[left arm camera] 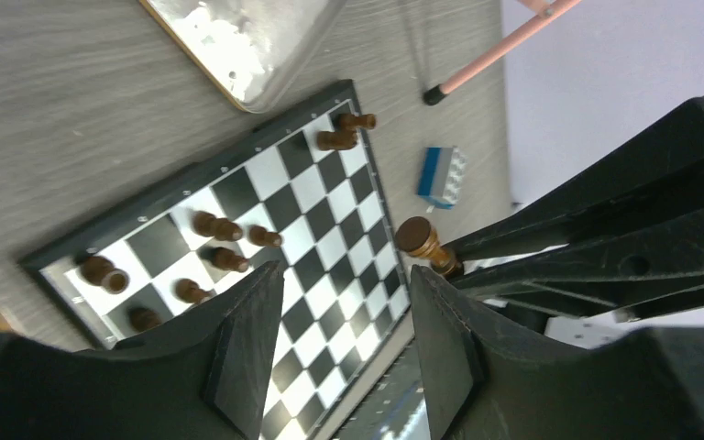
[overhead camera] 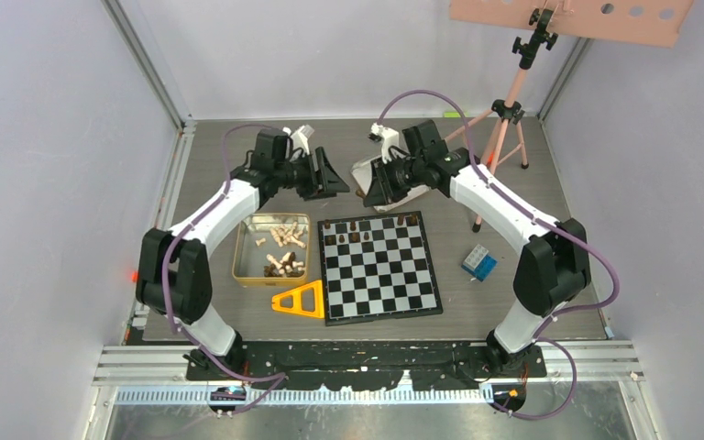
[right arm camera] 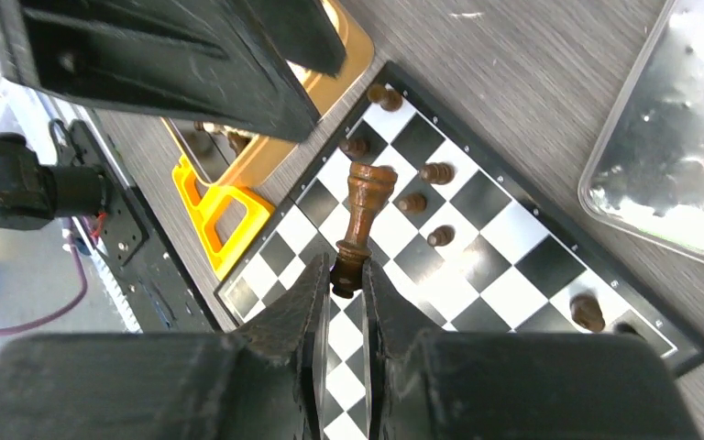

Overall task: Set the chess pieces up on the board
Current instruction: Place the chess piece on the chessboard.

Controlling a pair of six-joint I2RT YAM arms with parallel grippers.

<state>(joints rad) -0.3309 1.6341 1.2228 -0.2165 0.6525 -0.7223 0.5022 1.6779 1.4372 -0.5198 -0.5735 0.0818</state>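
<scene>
Above the grey wood-grain table [overhead camera: 513,312], right claw [right arm camera: 348,275] pinches a dark chess piece [right arm camera: 365,206]; left claw [left arm camera: 346,275] gapes.

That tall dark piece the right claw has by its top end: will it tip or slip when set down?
Probably tippy: the dark piece is tall and slim over a small round base, and the right claw pinches only its top end. It looks like rigid turned wood, so likely light. Laid over, it could roll.

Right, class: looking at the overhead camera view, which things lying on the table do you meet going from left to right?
gold tin → chessboard → blue block. The yellow triangle overlaps tin and board sideways, so it is left out.
</scene>
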